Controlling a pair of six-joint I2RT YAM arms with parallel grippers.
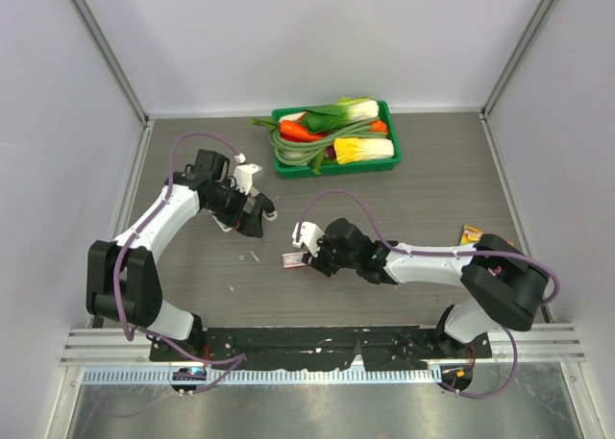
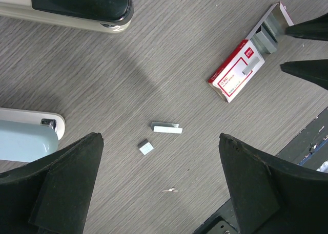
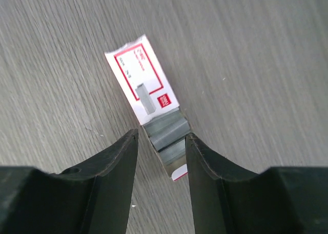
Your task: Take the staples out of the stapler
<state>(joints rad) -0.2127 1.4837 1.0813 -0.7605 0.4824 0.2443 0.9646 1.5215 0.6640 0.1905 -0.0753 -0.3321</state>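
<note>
The small pale blue and white stapler (image 2: 23, 139) lies on the grey wood-grain table (image 2: 154, 65), just beside one finger of the left gripper (image 2: 160, 142) and outside its jaws, which are spread wide. Between those fingers lie the staples (image 2: 166, 127), short grey metal strips, loose and untouched. Farther right sits a flat white-and-red cardboard packet (image 3: 141, 75). The right gripper (image 3: 161, 136) straddles its open end, jaws partly apart; whether they press it I cannot tell.
</note>
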